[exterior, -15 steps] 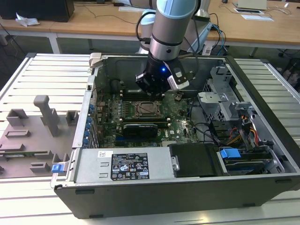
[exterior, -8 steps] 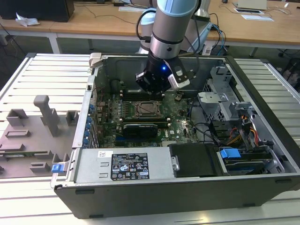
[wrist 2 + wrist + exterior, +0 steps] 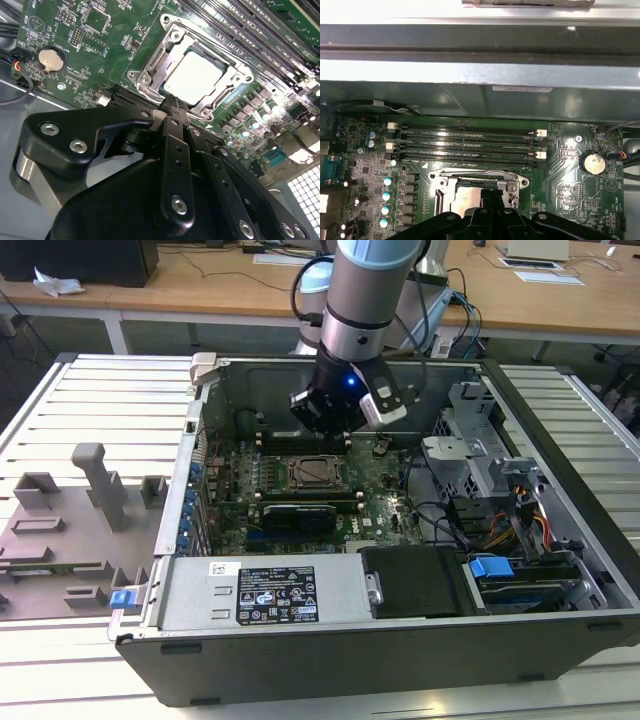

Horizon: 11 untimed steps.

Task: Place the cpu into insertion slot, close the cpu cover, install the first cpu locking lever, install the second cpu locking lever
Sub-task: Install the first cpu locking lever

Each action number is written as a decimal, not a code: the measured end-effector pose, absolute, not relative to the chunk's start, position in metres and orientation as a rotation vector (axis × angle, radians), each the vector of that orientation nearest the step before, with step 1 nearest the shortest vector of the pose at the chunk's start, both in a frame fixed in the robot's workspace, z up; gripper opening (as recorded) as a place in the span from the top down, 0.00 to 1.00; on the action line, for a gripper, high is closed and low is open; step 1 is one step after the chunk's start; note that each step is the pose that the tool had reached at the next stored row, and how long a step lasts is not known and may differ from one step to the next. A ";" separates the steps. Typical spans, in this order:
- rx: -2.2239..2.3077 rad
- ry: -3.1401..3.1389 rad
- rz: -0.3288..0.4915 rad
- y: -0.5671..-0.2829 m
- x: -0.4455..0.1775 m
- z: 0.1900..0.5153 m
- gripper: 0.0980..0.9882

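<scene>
In the first wrist view the hand [image 3: 492, 196] hides the near half of the cpu [image 3: 465, 199].

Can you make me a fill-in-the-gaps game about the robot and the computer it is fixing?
1. The cpu already sits inside the insertion ____.
2. The cpu cover is a metal frame lying ____ around the chip.
3. In the second wrist view, the round silver coin battery sits on the ____ circuit board.
4. The gripper hangs just above the socket's ____.

Missing words: slot; closed; green; edge

Slatted metal table [image 3: 90, 390], wooden desks [image 3: 200, 280] behind — papers
</scene>
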<state>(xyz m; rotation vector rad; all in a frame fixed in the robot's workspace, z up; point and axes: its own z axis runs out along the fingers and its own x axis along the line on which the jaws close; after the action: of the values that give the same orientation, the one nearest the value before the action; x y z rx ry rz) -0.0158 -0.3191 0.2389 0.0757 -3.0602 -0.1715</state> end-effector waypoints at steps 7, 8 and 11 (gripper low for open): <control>0.076 -3.060 -0.170 -0.319 -0.016 0.250 0.99; 0.076 -3.060 -0.169 -0.319 -0.015 0.252 0.99; 0.074 -3.061 -0.129 -0.319 -0.016 0.258 0.99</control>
<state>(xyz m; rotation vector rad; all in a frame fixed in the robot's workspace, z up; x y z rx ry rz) -0.0155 -0.3190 0.2580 0.0739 -3.0615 -0.1295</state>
